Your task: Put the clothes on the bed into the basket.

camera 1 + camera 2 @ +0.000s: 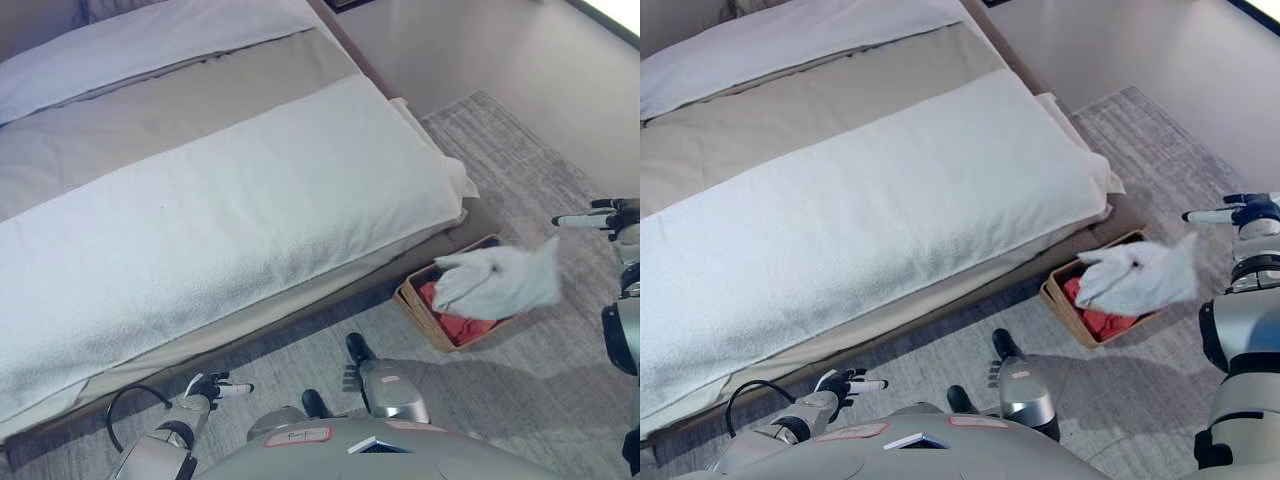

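Observation:
A pale grey-white garment (498,282) hangs blurred over the wicker basket (412,303), which stands on the carpet beside the bed's foot corner. A red cloth (466,328) lies inside the basket under it. My right hand (598,216) is at the right edge, just above and to the right of the garment's raised corner, with fingers straight, open and apart from the cloth. My left hand (847,383) is low at the bottom left near the bed's side, fingers relaxed and holding nothing. The bed (220,210) shows only its white and beige bedding.
White bedding lies at the head of the bed. Grey carpet (520,150) runs along the bed's right side up to a plain wall (480,40). The basket sits close against the bed frame.

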